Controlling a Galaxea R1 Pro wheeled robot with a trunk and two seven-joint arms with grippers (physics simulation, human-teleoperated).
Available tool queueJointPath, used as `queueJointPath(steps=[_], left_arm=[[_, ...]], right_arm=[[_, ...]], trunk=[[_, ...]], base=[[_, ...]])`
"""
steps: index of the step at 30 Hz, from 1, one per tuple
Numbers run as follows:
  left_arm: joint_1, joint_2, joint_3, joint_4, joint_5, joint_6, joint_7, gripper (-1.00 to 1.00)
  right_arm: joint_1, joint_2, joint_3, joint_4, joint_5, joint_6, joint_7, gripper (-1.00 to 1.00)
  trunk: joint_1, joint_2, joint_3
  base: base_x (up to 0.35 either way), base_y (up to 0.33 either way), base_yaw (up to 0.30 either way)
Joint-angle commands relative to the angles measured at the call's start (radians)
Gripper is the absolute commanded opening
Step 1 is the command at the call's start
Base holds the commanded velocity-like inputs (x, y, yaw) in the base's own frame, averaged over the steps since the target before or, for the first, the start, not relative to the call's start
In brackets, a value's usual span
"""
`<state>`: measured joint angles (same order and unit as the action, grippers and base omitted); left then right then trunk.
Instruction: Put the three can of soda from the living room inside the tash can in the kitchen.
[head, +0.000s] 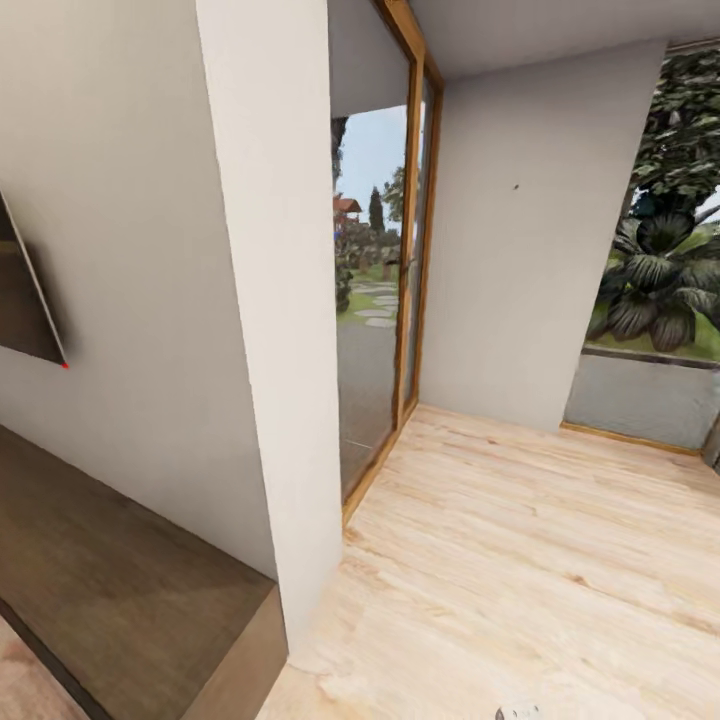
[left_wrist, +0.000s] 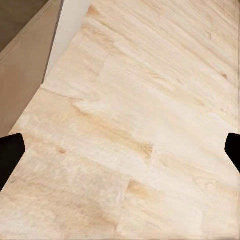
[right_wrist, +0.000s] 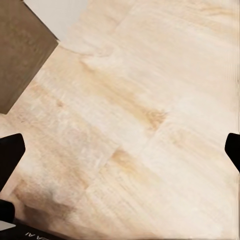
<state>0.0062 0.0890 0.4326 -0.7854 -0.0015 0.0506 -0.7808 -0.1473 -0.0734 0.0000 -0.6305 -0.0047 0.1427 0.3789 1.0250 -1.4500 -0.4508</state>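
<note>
So the robot's facing a corner of the room right now. Going left to right: a dark TV (head: 25, 290) is hanging on the wall at far left, a low brown cabinet (head: 120, 580) is sitting under it, then a white wall column (head: 275, 300) is sticking out toward us, then a glass door (head: 375, 290) looking onto a garden, and light wood floor (head: 520, 560) is running off to the right.

No cans or bin anywhere in what I'm seeing, so I'd guess it's just travelling between rooms at this point.

What's worrying me: that column and the cabinet corner are sitting close on the left. If the base is turning or rolling that way, I reckon it's clipping one of them.

Both arms are pointing down at the floor. The left gripper (left_wrist: 120, 150) is spread wide with nothing between the fingertips (left_wrist: 11, 150), just planks and the cabinet edge. The right gripper (right_wrist: 120, 150) is looking the same, fingers (right_wrist: 11, 152) wide apart and empty.
</note>
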Motion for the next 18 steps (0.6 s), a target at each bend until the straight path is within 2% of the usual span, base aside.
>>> queueJointPath(steps=[1, 18], left_arm=[[0.000, 0.000, 0.000, 0.000, 0.000, 0.000, 0.000, 1.00], [0.000, 0.000, -0.001, 0.000, 0.000, 0.000, 0.000, 1.00]], right_arm=[[0.000, 0.000, 0.000, 0.000, 0.000, 0.000, 0.000, 1.00], [0.000, 0.000, 0.000, 0.000, 0.000, 0.000, 0.000, 1.00]], trunk=[[0.000, 0.000, 0.000], [0.000, 0.000, 0.007]], base=[[0.000, 0.000, -0.270], [0.000, 0.000, -0.270]])
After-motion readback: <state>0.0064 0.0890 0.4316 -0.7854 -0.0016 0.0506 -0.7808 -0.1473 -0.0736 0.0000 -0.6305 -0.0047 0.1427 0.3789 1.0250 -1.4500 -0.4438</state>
